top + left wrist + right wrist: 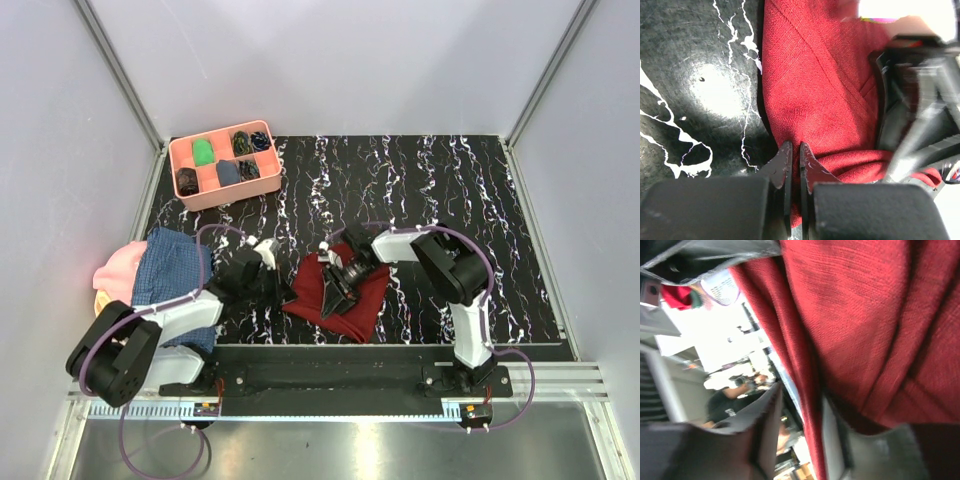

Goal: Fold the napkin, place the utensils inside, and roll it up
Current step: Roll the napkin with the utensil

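Observation:
The dark red napkin [345,300] lies crumpled on the black marbled table, just in front of the arms. My left gripper [284,291] is at its left edge. In the left wrist view, the left gripper [795,150] is shut on a fold of the napkin [815,90]. My right gripper [341,286] is over the middle of the napkin. In the right wrist view, the right gripper [800,410] stands apart, with an edge of the napkin [865,315] hanging between the jaws and behind the right one. I cannot make out the utensils.
A pink tray [262,182] with several compartments holding small items stands at the back left. A blue checked cloth [172,268] and a pink cloth [118,268] lie at the left by the left arm. Grey walls enclose the table.

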